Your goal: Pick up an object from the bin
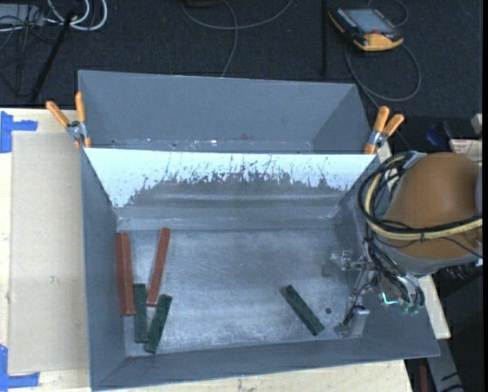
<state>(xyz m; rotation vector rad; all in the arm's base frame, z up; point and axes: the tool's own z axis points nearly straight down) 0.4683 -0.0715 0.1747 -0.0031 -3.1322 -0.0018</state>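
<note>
My gripper (354, 310) hangs low at the bin's right side, close to the right wall and near the front. Just to its left a dark green flat bar (301, 309) lies slanted on the bin floor, apart from the gripper. I see nothing held by the gripper.
Along the bin's left side lie two reddish-brown sticks (125, 273) (159, 265) and two dark green bars (139, 313) (157, 323), their lower ends close together near the front left corner. The arm with its orange cover and cables reaches in over the right rim.
</note>
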